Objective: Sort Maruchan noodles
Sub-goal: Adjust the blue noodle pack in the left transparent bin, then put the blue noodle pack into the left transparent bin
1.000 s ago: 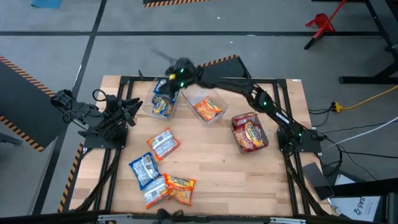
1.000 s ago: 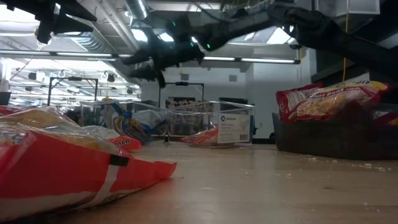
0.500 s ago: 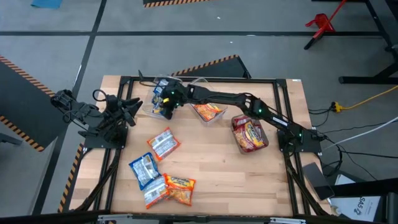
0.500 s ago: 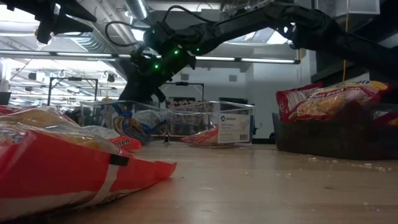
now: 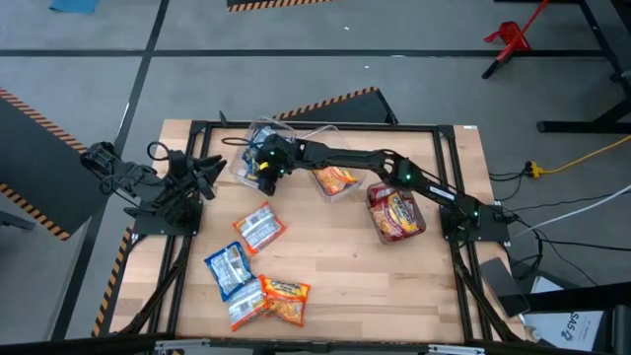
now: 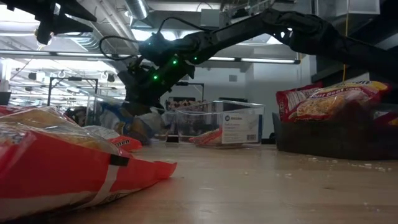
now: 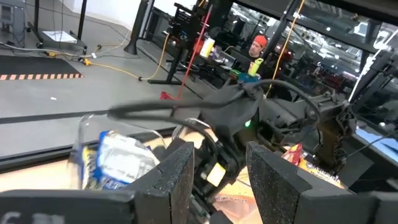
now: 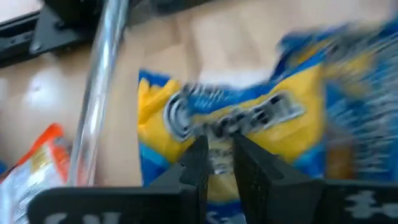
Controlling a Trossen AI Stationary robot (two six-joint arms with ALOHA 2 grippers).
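Blue-and-yellow plastic fills most of what the right arm's wrist camera sees: the right gripper (image 8: 219, 163) is down in the clear bin (image 5: 246, 158) at about 11 o'clock on the table (image 5: 345, 286), fingers pinched nearly together with just a thin slit between them, right on a blue-and-white packet (image 8: 249, 118). Looks like it's nipping the wrapper, but the picture is smeared, so I can't swear it's got a real hold. From overhead, that bin sits tilted under the arm.

Other noodles: an orange packet (image 5: 333, 179) lies in the middle clear bin (image 5: 340, 189) around 12 o'clock, and red-brown packets (image 5: 396, 209) are piled in the grey bin (image 5: 419, 229) toward 2 o'clock. Loose on the wood toward 7 o'clock are one more blue-and-white one (image 5: 258, 227) and three orange-edged ones, the lowest two touching.

Left gripper (image 5: 209, 170) just hangs over at 9 o'clock, touching nothing, fingers parted with a clear gap.
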